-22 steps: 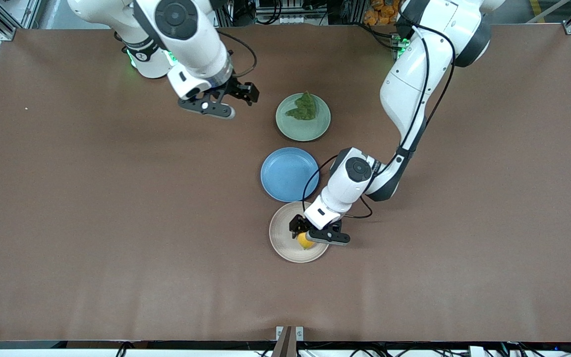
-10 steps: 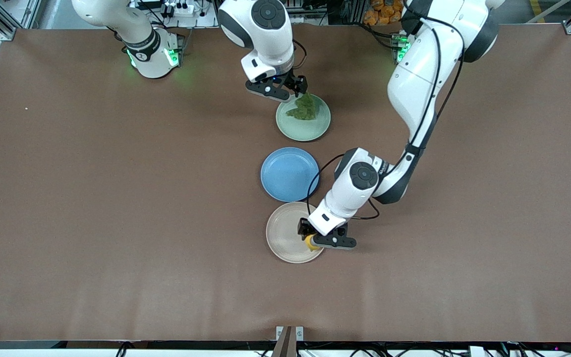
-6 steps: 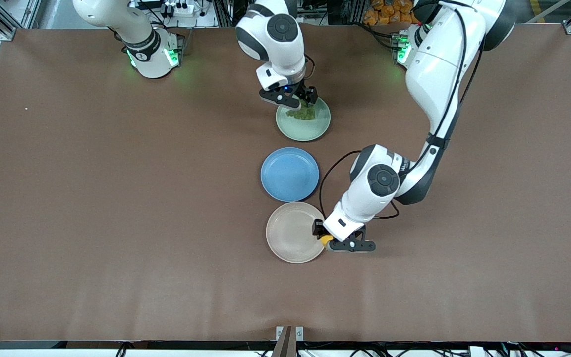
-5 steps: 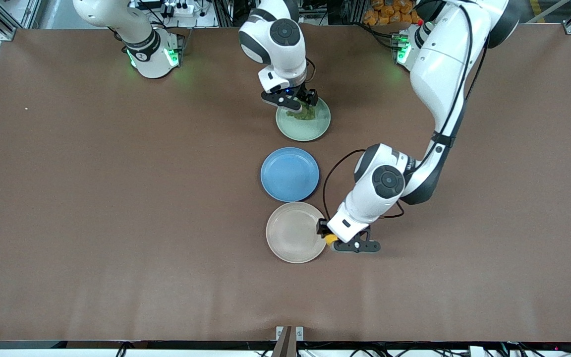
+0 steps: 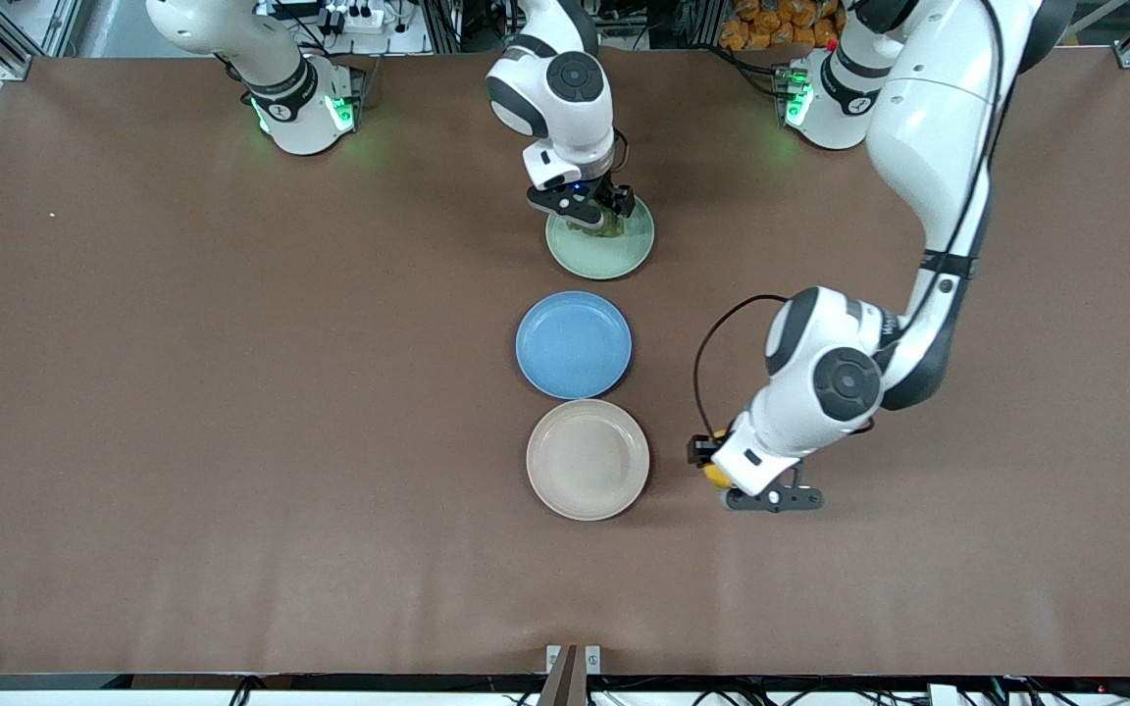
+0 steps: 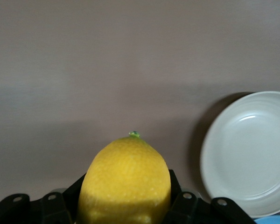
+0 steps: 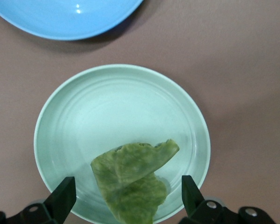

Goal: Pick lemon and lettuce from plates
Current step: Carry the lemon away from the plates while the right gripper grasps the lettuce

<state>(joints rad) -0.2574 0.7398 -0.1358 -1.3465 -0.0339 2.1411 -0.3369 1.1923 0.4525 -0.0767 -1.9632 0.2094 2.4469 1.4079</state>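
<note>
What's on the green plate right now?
The lettuce lies on the mint green plate, with the right pincer open above it. Nothing else shows on the plate, but the pincer's body hides the lettuce's upper part.

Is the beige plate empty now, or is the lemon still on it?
Empty: the beige plate is bare; the left gripper holds the lemon over the table beside it.

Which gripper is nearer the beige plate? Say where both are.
Left. The left gripper, holding the lemon, is over bare table beside the beige plate; the right gripper is over the mint plate.
</note>
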